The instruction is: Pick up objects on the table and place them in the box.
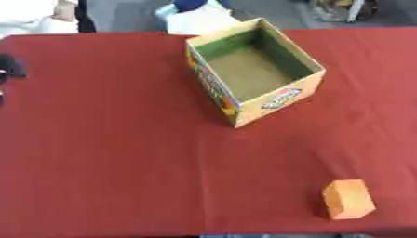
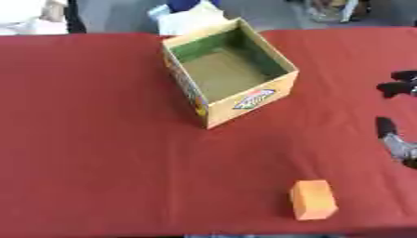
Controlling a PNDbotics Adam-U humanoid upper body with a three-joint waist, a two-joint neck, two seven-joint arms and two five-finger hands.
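One orange block (image 1: 348, 199); box (image 1: 281, 97) logo unreadable.

Red tablecloth (image 1: 114, 153) covers the table; white bundle with blue top (image 1: 195, 16) at 12 o'clock, grey floor (image 1: 122, 14) beyond.

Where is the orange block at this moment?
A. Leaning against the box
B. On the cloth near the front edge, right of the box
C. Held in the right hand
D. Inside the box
B: the orange block sits alone on the red cloth, apart from the open box, whose inside is bare; the right hand is away from it.
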